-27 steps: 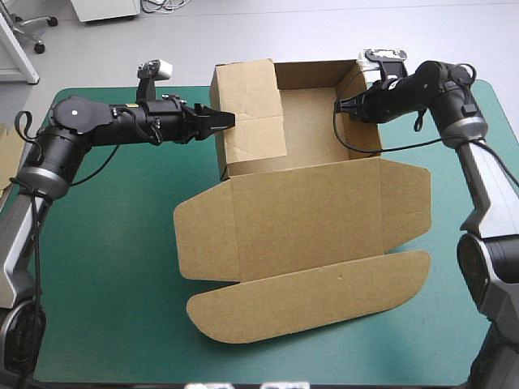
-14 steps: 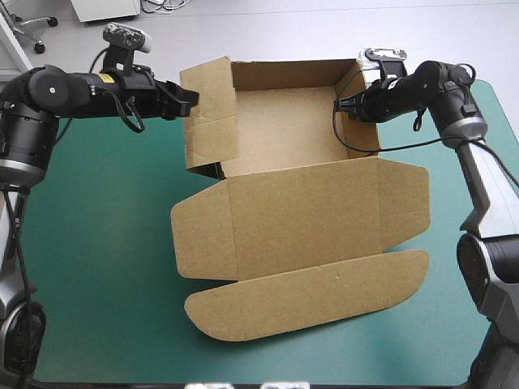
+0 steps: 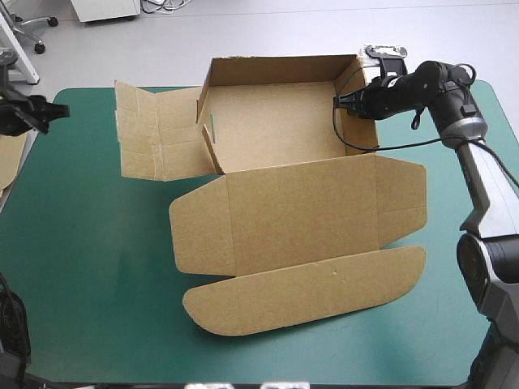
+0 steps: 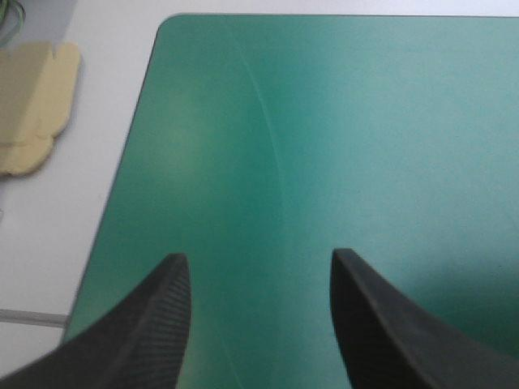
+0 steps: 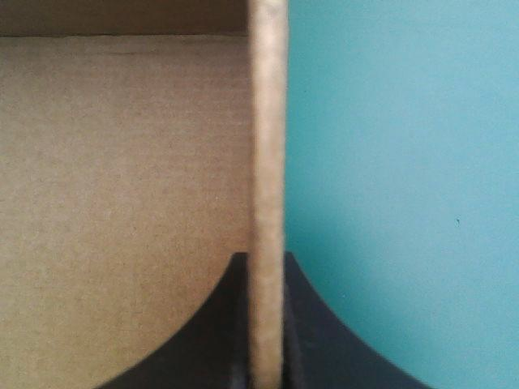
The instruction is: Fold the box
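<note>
The brown box (image 3: 276, 130) stands as an open tray in the high view, its far and right walls raised. Its lid (image 3: 300, 219) lies flat toward the table's front. The left wall panel (image 3: 158, 134) is opened outward above the teal-green cover. My right gripper (image 3: 345, 101) is shut on the top edge of the right wall (image 5: 268, 146), one black finger on each side (image 5: 266, 271). My left gripper (image 3: 57, 109) is at the table's far left edge, well away from the box. It stands open over bare cover (image 4: 259, 267) with nothing between its fingers.
More brown board (image 3: 10, 158) lies beyond the table's left edge, also seen in the left wrist view (image 4: 32, 105). The table's rounded far-left corner (image 4: 166, 24) lies ahead of the left gripper. The lid's curved flap (image 3: 308, 288) reaches toward the front edge.
My left gripper moved away from the left wall panel and drew back to the left table edge. The panel swung outward and stayed raised. The right gripper kept its hold.
</note>
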You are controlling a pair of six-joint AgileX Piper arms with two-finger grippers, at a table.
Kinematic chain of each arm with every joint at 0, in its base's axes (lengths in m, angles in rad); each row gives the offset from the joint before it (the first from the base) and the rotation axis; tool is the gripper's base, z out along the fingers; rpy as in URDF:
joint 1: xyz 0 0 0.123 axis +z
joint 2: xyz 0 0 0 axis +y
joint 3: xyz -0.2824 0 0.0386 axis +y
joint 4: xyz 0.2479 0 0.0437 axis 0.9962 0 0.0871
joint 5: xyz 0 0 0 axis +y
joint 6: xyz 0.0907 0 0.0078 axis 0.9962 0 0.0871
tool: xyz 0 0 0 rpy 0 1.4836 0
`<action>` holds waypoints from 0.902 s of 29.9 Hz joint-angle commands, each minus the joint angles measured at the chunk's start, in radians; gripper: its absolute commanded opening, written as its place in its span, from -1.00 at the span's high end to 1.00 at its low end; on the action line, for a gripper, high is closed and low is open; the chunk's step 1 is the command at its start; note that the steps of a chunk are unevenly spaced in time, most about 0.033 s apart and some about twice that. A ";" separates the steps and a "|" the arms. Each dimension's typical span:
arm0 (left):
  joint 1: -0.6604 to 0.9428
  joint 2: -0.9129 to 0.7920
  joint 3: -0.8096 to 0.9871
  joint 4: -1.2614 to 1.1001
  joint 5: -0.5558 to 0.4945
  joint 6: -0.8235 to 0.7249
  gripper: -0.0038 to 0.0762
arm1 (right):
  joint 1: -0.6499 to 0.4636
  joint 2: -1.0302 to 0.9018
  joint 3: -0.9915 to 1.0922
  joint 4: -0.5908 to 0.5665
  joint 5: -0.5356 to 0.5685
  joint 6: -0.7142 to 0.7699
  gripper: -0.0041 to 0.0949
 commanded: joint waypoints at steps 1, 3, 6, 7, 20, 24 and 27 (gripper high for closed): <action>0.123 -0.037 0.110 -0.292 -0.124 0.085 -0.04 | -0.003 -0.058 -0.029 0.062 -0.065 0.003 0.98; 0.149 -0.027 0.187 -0.467 -0.139 0.161 -0.04 | -0.003 -0.058 -0.029 0.081 -0.069 0.001 0.98; 0.144 0.010 0.294 -0.677 -0.123 0.276 -0.04 | -0.001 -0.058 -0.029 0.092 -0.083 -0.001 0.98; 0.137 0.023 0.323 -0.733 -0.112 0.306 -0.04 | -0.001 -0.058 -0.029 0.092 -0.089 0.000 0.98; 0.034 0.168 0.392 -1.277 0.100 0.548 -0.04 | 0.017 0.003 -0.029 0.174 -0.100 -0.009 0.98; 0.006 0.168 0.389 -1.391 0.201 0.570 -0.04 | 0.019 0.012 -0.029 0.153 -0.110 -0.009 0.98; -0.014 0.168 0.389 -1.487 0.274 0.588 -0.04 | 0.019 0.013 -0.029 0.138 -0.125 -0.005 0.98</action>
